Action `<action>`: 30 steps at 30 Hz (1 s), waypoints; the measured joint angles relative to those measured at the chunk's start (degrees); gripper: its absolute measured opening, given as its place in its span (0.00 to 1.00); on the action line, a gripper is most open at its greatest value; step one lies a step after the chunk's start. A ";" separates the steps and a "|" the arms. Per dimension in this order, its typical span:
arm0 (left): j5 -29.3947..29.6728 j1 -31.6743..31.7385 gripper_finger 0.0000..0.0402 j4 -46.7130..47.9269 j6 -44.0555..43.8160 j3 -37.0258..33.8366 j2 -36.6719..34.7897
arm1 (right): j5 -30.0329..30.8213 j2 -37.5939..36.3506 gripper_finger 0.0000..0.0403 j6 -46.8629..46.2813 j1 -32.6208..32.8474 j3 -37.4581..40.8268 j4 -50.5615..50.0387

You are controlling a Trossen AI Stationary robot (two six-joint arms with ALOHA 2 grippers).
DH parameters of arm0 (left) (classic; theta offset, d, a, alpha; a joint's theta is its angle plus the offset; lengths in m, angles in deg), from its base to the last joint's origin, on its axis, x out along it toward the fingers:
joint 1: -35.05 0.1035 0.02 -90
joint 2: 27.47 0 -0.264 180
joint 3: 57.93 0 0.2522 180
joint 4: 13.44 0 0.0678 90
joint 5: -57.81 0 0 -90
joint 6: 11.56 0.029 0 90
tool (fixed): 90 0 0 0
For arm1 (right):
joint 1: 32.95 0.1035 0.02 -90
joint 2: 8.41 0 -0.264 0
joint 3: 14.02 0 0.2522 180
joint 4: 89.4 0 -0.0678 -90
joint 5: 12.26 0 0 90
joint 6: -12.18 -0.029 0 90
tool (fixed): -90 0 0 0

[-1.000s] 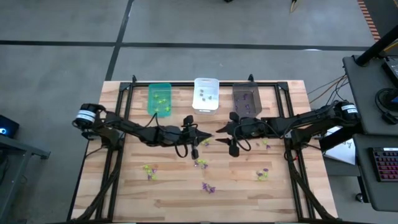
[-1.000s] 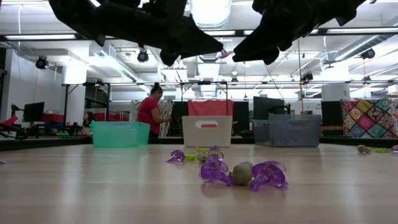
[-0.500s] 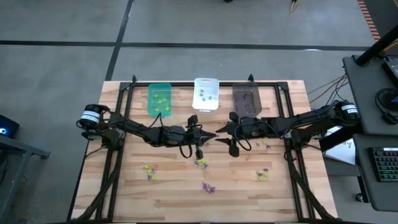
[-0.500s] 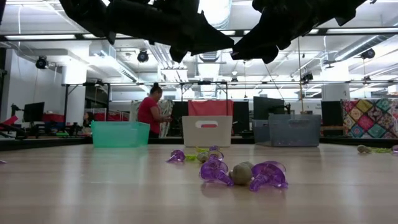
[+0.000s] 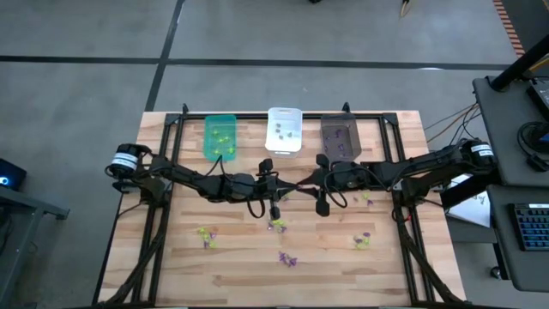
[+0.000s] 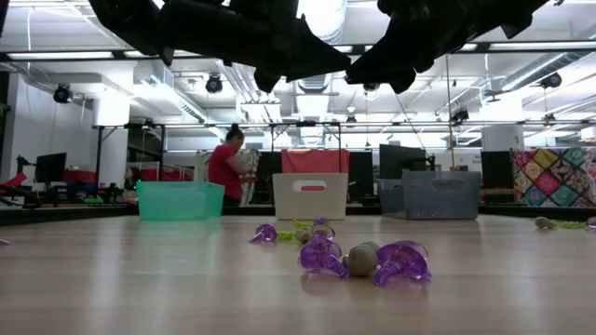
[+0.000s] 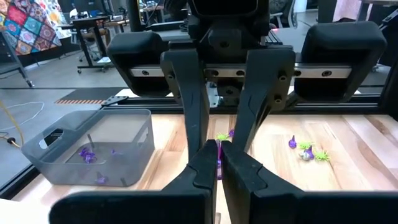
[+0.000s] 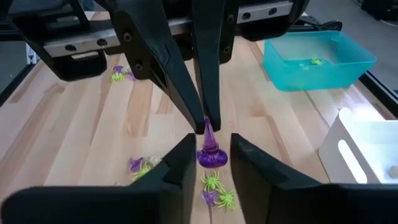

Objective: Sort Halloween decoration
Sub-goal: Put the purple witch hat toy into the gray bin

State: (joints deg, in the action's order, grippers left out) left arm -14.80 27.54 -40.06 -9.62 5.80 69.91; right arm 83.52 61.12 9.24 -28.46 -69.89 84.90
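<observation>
Both arms are raised above the middle of the wooden table (image 5: 171, 257), tip to tip. The left gripper (image 8: 206, 124) is clamped on a small purple trinket (image 8: 210, 148), which is pinched by its thin stem so that its wider base hangs below the fingertips. The same trinket is seen in the left wrist view as a purple sliver between the pressed-together fingers (image 7: 239, 168).

The right gripper (image 8: 209, 155) is placed directly opposite, its two fingers (image 8: 180, 163) set on either side of the hanging trinket with a gap on each side; no contact with it can be made out, and the jaws are seen standing apart.

Beneath the two grippers, a small cluster of purple and yellow-green trinkets (image 8: 214, 190) lies on the table. More are scattered to either side: one group (image 5: 206, 233) below the left arm, another (image 5: 363, 239) below the right arm.

Beyond the grippers, at the far edge, three bins are lined up: a green bin (image 5: 220, 137) behind the left arm, a white bin (image 5: 284, 130) behind the meeting point, and a grey bin (image 5: 340, 137) behind the right arm. Trinkets are held in each.
</observation>
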 joint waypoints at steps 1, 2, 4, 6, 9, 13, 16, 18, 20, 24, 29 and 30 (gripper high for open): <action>0.01 0.00 0.00 0.01 0.00 0.00 0.00 | 0.01 0.00 0.18 0.00 0.00 0.00 0.04; -0.02 0.00 0.00 0.03 -0.02 0.00 0.00 | 0.11 0.00 0.15 0.00 0.00 0.00 0.04; -0.02 0.00 0.00 0.09 -0.08 0.00 0.00 | 0.22 0.00 0.10 0.00 -0.02 0.00 0.02; 0.00 -0.07 0.00 0.09 -0.51 0.00 0.00 | 0.20 0.00 0.07 0.00 -0.02 0.00 0.01; -0.04 -0.05 0.00 0.22 -1.11 0.00 0.00 | 0.20 0.00 0.06 0.00 -0.02 0.00 -0.04; -0.04 -0.04 0.00 0.22 -1.14 0.00 -0.02 | 0.17 0.00 0.06 -0.20 -0.02 0.00 -0.08; -0.04 0.00 0.03 0.28 -1.18 0.00 -0.16 | 0.17 0.00 0.06 -0.23 -0.02 0.00 -0.14; -0.02 0.00 0.07 0.11 -1.14 0.00 -0.26 | 0.15 0.00 0.06 -0.42 -0.02 0.01 -0.54; -0.02 0.00 0.12 -0.05 -1.09 0.00 -0.31 | 0.07 0.00 0.06 -0.42 -0.02 0.02 -0.74; -0.02 0.00 0.22 1.74 -0.72 0.00 -0.63 | 0.24 0.00 0.06 -0.67 -0.54 0.02 -1.92; 0.02 0.00 0.32 6.42 -0.87 0.00 -2.78 | 8.11 -0.02 0.06 -5.09 -4.40 -2.25 -13.09; 0.04 0.00 0.33 7.28 -1.00 0.00 -3.18 | 10.50 -0.02 0.06 -5.88 -5.49 -3.37 -16.58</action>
State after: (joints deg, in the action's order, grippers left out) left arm -14.76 27.54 -32.78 -10.62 5.80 66.73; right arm 94.03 61.10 3.36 -33.94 -73.25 68.32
